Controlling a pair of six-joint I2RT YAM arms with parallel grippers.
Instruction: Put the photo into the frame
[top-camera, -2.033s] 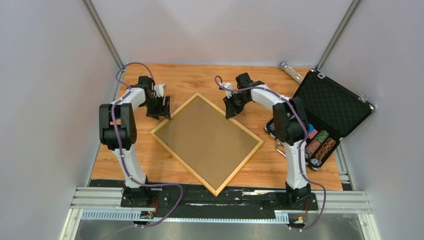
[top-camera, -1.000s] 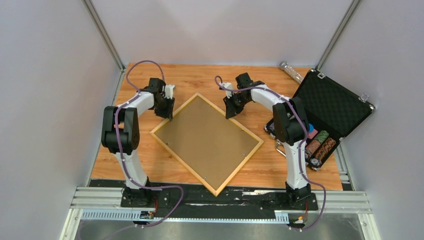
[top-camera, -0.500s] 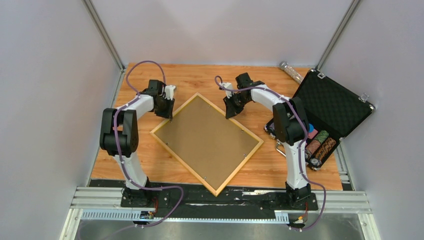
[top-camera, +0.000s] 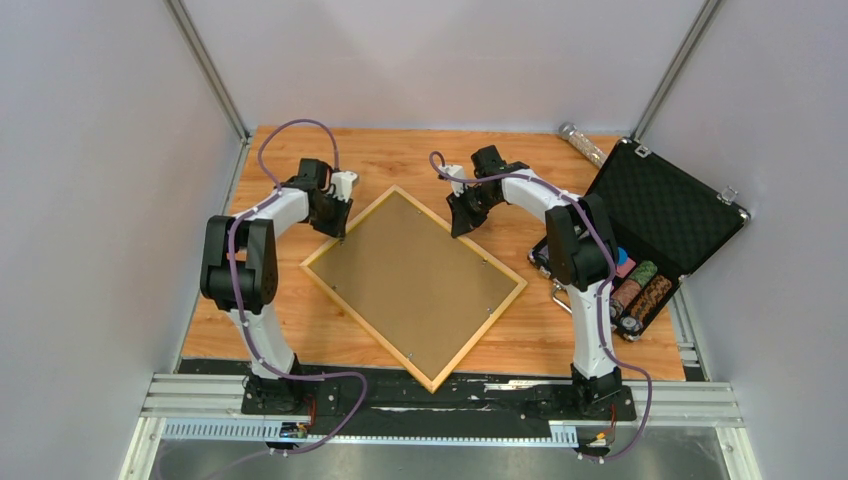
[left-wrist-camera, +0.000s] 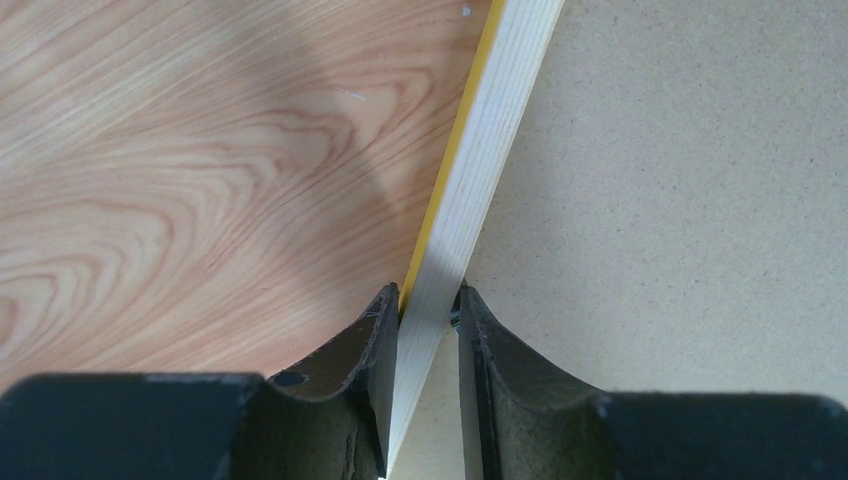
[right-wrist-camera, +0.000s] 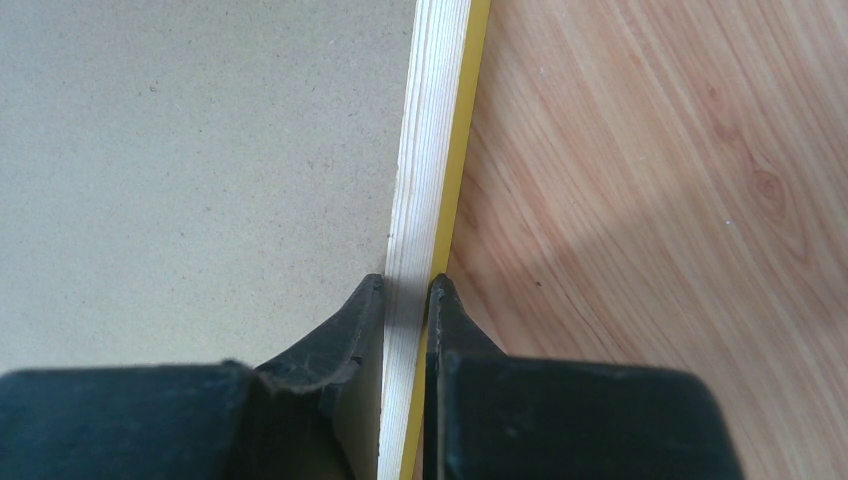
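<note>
The yellow frame (top-camera: 412, 285) lies face down and turned like a diamond on the wooden table, its brown backing board up. The photo is hidden from view. My left gripper (top-camera: 340, 232) is at the frame's upper left edge. In the left wrist view it (left-wrist-camera: 428, 305) is shut on the pale rail (left-wrist-camera: 490, 130), one finger on the table side and one on the board side. My right gripper (top-camera: 458, 228) is at the upper right edge. In the right wrist view it (right-wrist-camera: 405, 290) is shut on the rail (right-wrist-camera: 432, 130) in the same way.
An open black foam-lined case (top-camera: 665, 215) stands at the right edge of the table, with stacks of chips (top-camera: 640, 285) in its lower half. A glittery cylinder (top-camera: 582, 143) lies at the back right. Grey walls enclose the table on three sides.
My left gripper has moved right from beside the frame onto its upper left edge and closed on the rail. The right arm and the frame have not moved.
</note>
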